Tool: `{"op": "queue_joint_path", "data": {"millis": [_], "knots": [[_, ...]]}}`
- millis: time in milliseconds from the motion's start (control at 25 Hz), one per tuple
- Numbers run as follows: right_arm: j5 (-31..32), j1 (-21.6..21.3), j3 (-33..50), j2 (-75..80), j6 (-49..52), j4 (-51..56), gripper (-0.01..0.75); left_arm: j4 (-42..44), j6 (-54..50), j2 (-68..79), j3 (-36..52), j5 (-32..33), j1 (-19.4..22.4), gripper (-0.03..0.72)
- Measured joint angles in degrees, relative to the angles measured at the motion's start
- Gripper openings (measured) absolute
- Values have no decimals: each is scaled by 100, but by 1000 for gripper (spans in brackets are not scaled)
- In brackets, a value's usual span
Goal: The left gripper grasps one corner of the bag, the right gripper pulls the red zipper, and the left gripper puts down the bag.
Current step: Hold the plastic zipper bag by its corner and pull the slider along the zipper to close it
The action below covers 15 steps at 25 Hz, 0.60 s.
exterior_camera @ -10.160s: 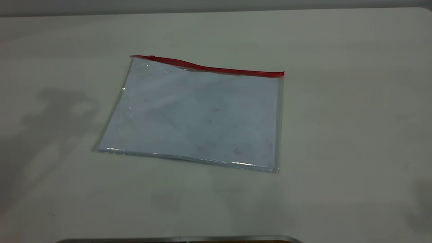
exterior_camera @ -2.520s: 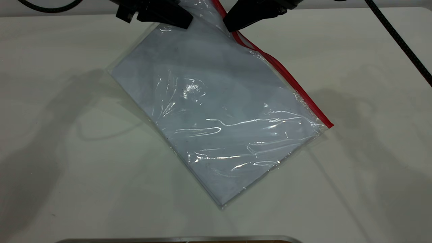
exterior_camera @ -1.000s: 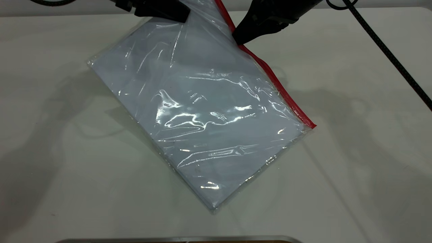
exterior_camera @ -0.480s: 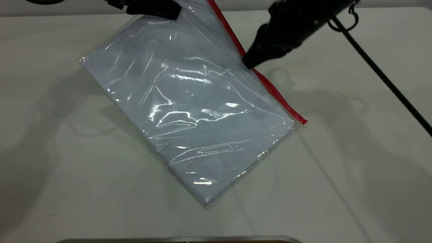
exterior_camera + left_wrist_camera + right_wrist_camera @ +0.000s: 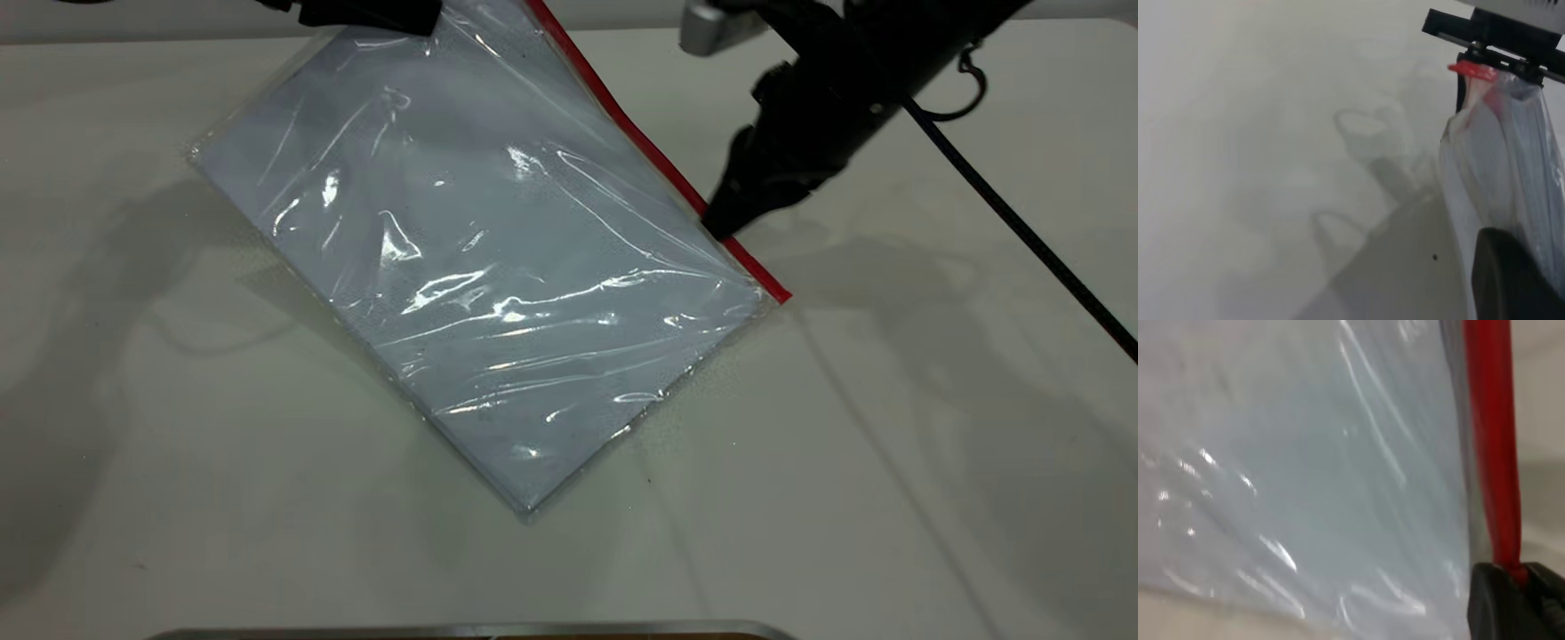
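Your bag [image 5: 480, 267] hangs tilted over the middle of the counter [image 5: 889, 498], its far corner lifted and its near corner resting on or just above the surface; the pale sheet inside fills most of it. The red zipper [image 5: 653, 160] runs down the bag's right edge from far to near. Your right end effector [image 5: 725, 222] sits on that strip close to its near end, and its wrist view shows the dark fingertips [image 5: 1511, 603] pinched tight around the red strip, presumably on the slider, though the tab itself is hidden. Your left end effector [image 5: 373, 13] is at the far left, clamped on the bag's raised corner; its wrist view shows the plastic gathered at its fingers. By the look of it, the corner grasp is done and the zipper pull is nearly finished, with only a short stretch of strip left beyond the right fingers. What remains for you is completing that last bit, then lowering the bag and letting go on the left.
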Motion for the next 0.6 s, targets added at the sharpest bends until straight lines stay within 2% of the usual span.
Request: {"op": "queue_joint_path", "data": {"millis": [280,440,600], "knots": [[908,-344,0,11,1550,-1286,62,46,0,0,0,-155,11,53],[1046,-412,0,11,2088,-1601,80,348,0,0,0,-165,-7,53],[1067,-462,6,11,2168,-1807,183,621,-118,-5,-5,-295,-35,74]]}}
